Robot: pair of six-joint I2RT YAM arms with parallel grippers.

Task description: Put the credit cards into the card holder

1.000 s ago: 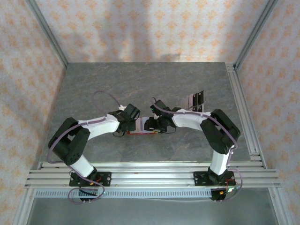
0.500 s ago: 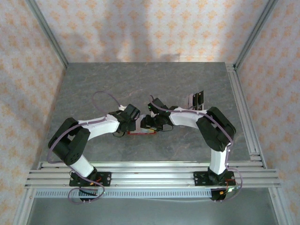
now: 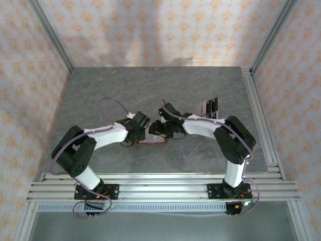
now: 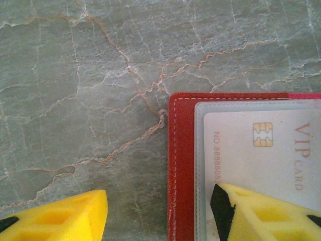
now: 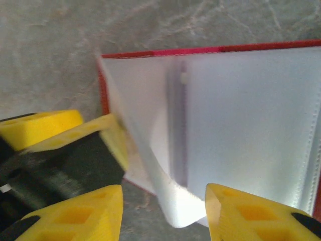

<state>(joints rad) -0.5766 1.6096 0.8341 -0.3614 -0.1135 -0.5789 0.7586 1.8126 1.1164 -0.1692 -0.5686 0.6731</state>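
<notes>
The card holder point(image 3: 152, 142) lies open on the table between both arms, red border point(image 4: 181, 165) around a clear pocket. A pale credit card point(image 4: 261, 150) marked VIP lies in that pocket. My left gripper point(image 4: 159, 206) is open and straddles the holder's left edge, its right finger point(image 4: 261, 211) resting on the card. My right gripper point(image 5: 163, 213) is open over the holder point(image 5: 200, 50). A lifted clear page of the holder has its corner between the fingers, clear of the left one. Two more dark credit cards point(image 3: 208, 106) stand at the back right.
Both grippers point(image 3: 145, 131) point(image 3: 156, 130) crowd close together over the holder, and a finger of the left one point(image 5: 60, 128) shows in the right wrist view. Grey stone tabletop point(image 3: 110, 90) stretches around. A metal rail point(image 3: 256, 115) runs along the right edge.
The right arm has slid left and slightly back, bringing its gripper closer to the left one over the holder. The left arm has stayed put.
</notes>
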